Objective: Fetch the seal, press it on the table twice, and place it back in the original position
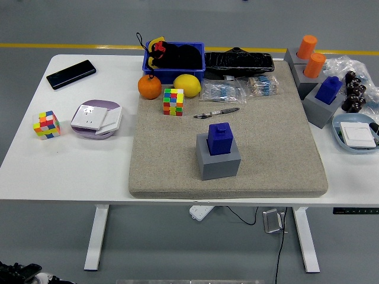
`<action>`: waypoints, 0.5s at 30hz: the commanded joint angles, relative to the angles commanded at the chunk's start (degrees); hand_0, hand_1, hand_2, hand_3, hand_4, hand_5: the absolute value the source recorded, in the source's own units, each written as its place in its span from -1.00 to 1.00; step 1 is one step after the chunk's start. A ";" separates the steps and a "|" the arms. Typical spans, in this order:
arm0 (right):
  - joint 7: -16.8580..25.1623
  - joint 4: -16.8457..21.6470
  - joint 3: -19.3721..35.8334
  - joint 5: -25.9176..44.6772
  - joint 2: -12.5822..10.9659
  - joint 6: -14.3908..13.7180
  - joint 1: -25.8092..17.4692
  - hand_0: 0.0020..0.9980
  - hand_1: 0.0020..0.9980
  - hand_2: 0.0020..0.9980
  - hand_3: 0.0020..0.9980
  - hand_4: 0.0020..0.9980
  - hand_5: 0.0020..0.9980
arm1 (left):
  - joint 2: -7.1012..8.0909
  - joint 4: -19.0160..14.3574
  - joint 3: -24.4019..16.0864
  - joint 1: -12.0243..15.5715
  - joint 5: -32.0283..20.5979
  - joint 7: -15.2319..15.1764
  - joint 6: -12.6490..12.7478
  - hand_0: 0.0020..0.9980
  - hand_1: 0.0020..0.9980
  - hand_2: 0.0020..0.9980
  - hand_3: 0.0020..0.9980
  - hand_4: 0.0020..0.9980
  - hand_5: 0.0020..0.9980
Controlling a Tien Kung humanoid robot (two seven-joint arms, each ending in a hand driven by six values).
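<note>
Blue seal (219, 139) sits in its grey holder (218, 161), centre frame, on the felt mat (166, 160). Robot hands only partly visible, at the frame's edges, so finger state can't be told.

Grey floor (47, 236); yellow line (71, 45); white table (65, 165)

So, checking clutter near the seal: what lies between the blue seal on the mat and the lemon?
In the head view, only a pen lies between the blue seal and the lemon.

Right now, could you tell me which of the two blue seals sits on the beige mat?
The blue seal in the grey holder mid-mat; the other blue seal stands off its right edge.
</note>
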 joint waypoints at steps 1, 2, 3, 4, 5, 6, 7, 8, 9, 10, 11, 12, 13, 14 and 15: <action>0.00 -0.02 0.23 -0.02 0.01 0.06 0.00 0.70 0.64 0.61 0.54 0.81 -0.56 | -0.01 0.01 -0.02 -0.04 0.01 0.02 0.00 0.44 0.38 0.36 0.50 0.36 -0.48; -0.01 -0.05 0.41 -0.05 0.02 0.18 -0.01 0.70 0.64 0.61 0.54 0.81 -0.56 | -0.01 0.01 0.00 -0.06 -0.02 0.00 0.00 0.44 0.38 0.36 0.50 0.36 -0.48; -0.01 -0.07 0.56 -0.08 0.03 0.37 -0.02 0.70 0.64 0.61 0.54 0.80 -0.56 | -0.01 0.01 0.03 -0.09 -0.06 -0.01 0.00 0.44 0.38 0.36 0.50 0.36 -0.47; -0.01 -0.07 0.72 -0.08 0.05 0.58 -0.04 0.70 0.64 0.61 0.54 0.80 -0.56 | -0.01 0.01 0.06 -0.12 -0.09 -0.03 -0.01 0.44 0.38 0.36 0.50 0.36 -0.47; -0.06 -0.03 0.97 -0.23 0.08 0.70 -0.06 0.70 0.64 0.61 0.54 0.80 -0.56 | 0.01 0.01 0.18 -0.16 -0.27 -0.09 0.01 0.44 0.38 0.36 0.50 0.36 -0.47; -0.09 -0.01 1.10 -0.36 0.11 0.72 -0.06 0.70 0.64 0.61 0.54 0.80 -0.56 | 0.03 0.01 0.25 -0.18 -0.38 -0.14 0.03 0.44 0.38 0.36 0.50 0.36 -0.47; -0.14 0.00 1.22 -0.45 0.14 0.72 -0.05 0.70 0.64 0.61 0.54 0.80 -0.56 | 0.03 0.01 0.26 -0.19 -0.41 -0.15 0.03 0.44 0.38 0.36 0.50 0.36 -0.47; -0.17 0.00 1.31 -0.45 0.16 0.68 -0.02 0.70 0.64 0.61 0.54 0.80 -0.56 | 0.04 0.01 0.23 -0.20 -0.38 -0.14 0.03 0.44 0.38 0.36 0.50 0.36 -0.47; -0.19 -0.01 1.41 -0.44 0.20 0.61 0.04 0.70 0.64 0.61 0.54 0.80 -0.56 | 0.06 0.01 0.18 -0.21 -0.32 -0.13 0.03 0.44 0.38 0.36 0.50 0.36 -0.47; -0.20 -0.01 1.46 -0.47 0.22 0.60 0.07 0.70 0.64 0.61 0.53 0.79 -0.56 | 0.07 0.02 0.15 -0.22 -0.30 -0.13 0.03 0.44 0.39 0.36 0.50 0.35 -0.47; -0.20 -0.01 1.49 -0.49 0.23 0.60 0.09 0.70 0.64 0.61 0.53 0.79 -0.56 | 0.08 0.02 0.13 -0.22 -0.29 -0.12 0.03 0.44 0.39 0.36 0.50 0.35 -0.47; -0.23 0.00 1.58 -0.68 0.28 0.66 0.11 0.70 0.64 0.61 0.53 0.79 -0.56 | 0.10 0.02 0.09 -0.22 -0.26 -0.11 0.03 0.44 0.39 0.36 0.50 0.35 -0.47; -0.24 0.00 1.62 -0.76 0.29 0.68 0.11 0.70 0.64 0.61 0.53 0.79 -0.56 | 0.10 0.02 0.09 -0.22 -0.26 -0.11 0.03 0.44 0.39 0.36 0.50 0.35 -0.47; -0.28 -0.01 1.66 -0.89 0.30 0.71 0.11 0.70 0.64 0.61 0.53 0.79 -0.56 | 0.09 0.02 0.10 -0.21 -0.27 -0.11 0.03 0.44 0.39 0.36 0.50 0.35 -0.47; -0.39 -0.02 1.74 -1.23 0.29 0.82 0.10 0.70 0.64 0.61 0.53 0.79 -0.56 | 0.07 0.03 0.13 -0.19 -0.31 -0.11 0.03 0.44 0.39 0.36 0.50 0.35 -0.47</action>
